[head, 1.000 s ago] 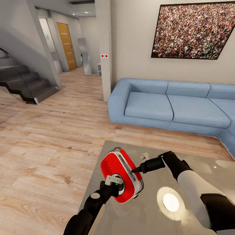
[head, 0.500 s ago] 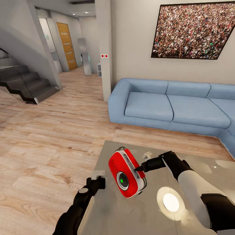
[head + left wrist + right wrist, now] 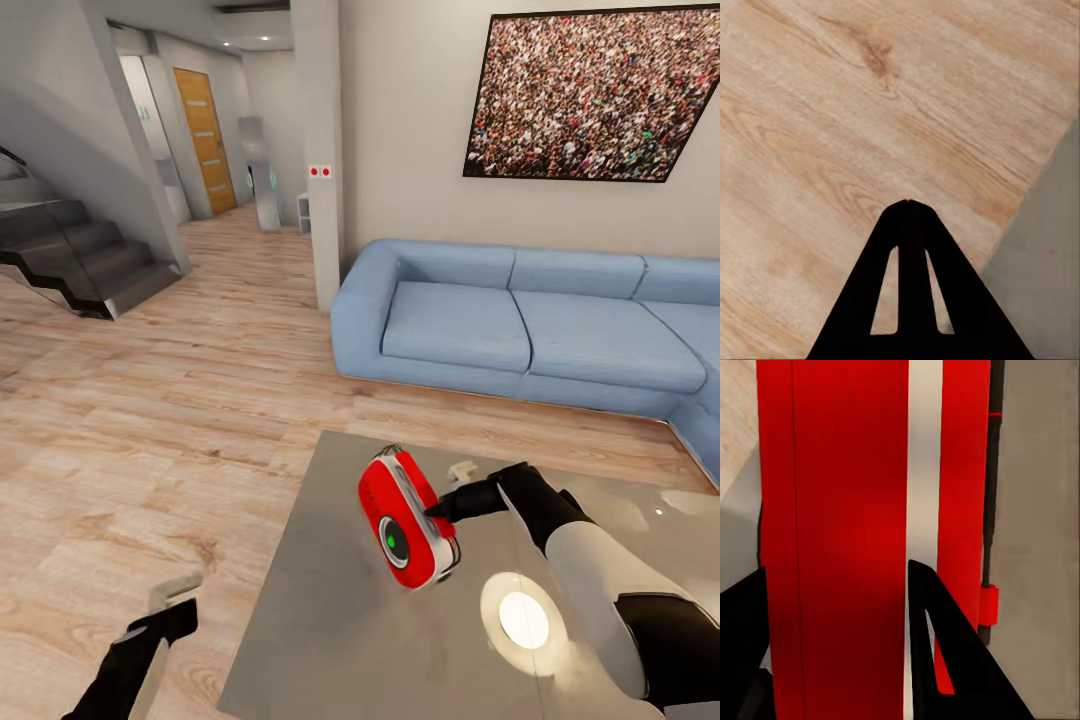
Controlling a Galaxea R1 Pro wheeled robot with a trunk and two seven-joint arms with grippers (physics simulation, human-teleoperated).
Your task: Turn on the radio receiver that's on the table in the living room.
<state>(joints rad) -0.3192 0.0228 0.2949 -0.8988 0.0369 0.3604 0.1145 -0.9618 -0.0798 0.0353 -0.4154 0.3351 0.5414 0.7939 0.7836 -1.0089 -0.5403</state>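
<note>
Nearest, the left gripper hangs low over the wood plank floor, off the desk's left edge; in its wrist view its jaws are pressed together on nothing, above the boards just beside the desk corner. Above the glossy grey desk, near its left part, the red radio receiver is held tilted, its round dial showing a green light. The right gripper holds it by its side, jaws spread around the body; the right wrist view shows the red casing with its white band between them. A bright ceiling-light reflection lies beside. Beyond stand the blue sofa, the crowd photo, and the staircase.
</note>
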